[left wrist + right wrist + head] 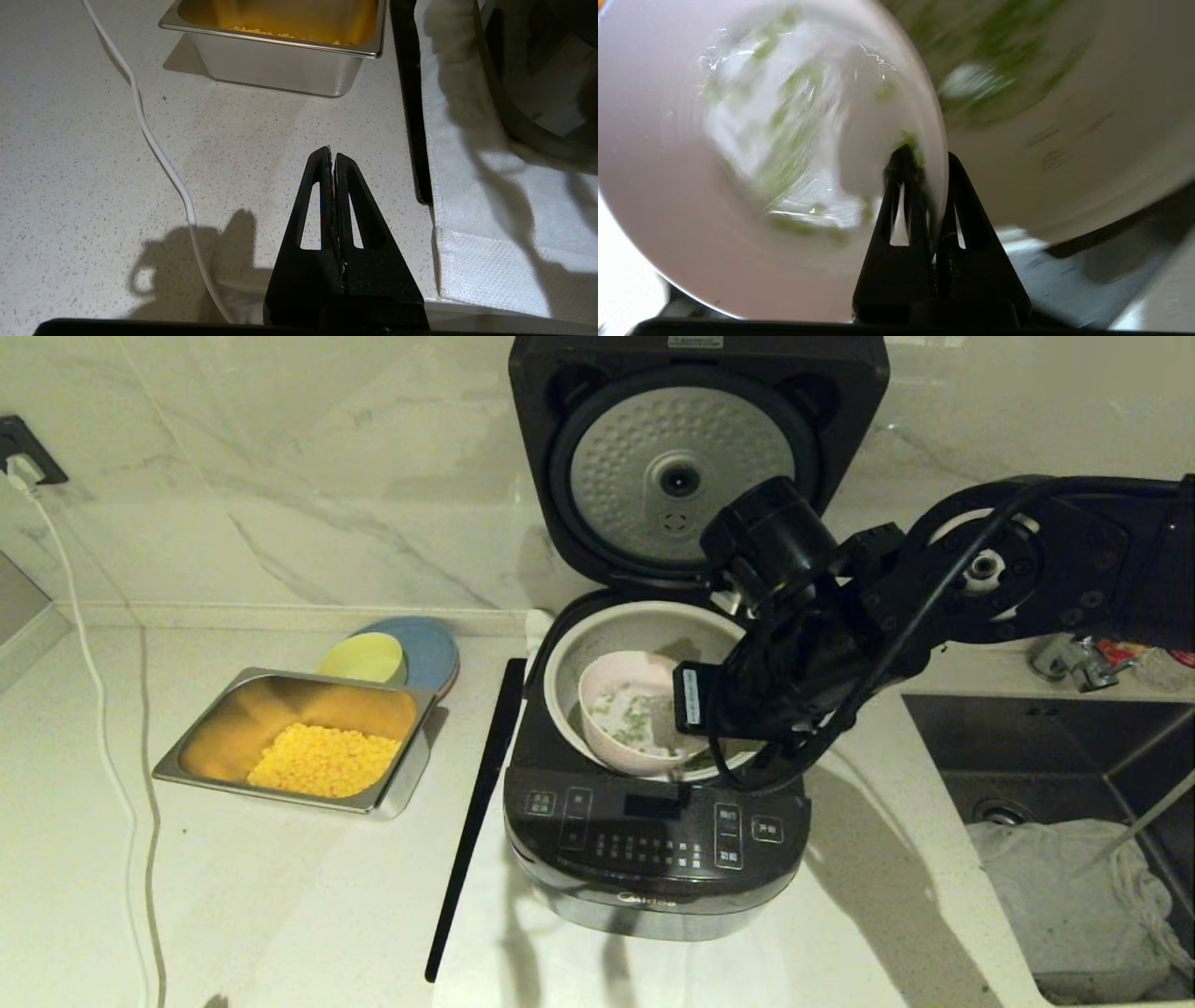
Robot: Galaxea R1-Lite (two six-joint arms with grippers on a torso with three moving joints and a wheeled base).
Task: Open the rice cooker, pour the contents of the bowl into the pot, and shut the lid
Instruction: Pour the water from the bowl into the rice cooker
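Black fingers of my left gripper (pixel 332 158) are pressed together with nothing in them, parked low over the counter (pixel 93 154) near its front edge, close to a white cord (pixel 154 144). Next comes the rice cooker (pixel 653 840), sitting on a white cloth (pixel 597 971) by the sink-side edge of the counter, its button panel facing me. My right gripper (pixel 931 156) is pinched tight on the rim of the bowl (pixel 625 714), one finger inside and one outside. I have the bowl nearly upright in the pot (pixel 635 625), with its mouth facing up. Some of the green bits (pixel 994 51) look like they lie in the pot now, but most are still inside the bowl. I think I am not yet near the end of the pour. To do it well, I should keep the bowl's rim inside the pot's rim, tip it much more, and give a soft shake so the stuck bits drop. I must hold tight, since the bowl looks slippery. Off toward the left side of the counter sits a steel tray (pixel 187 756) with corn (pixel 322 761), and behind it a yellow-green bowl (pixel 364 658) on a blue plate (pixel 434 649). Farthest back, the lid (pixel 695 467) stands wide open against the wall, so closing it is not yet done.
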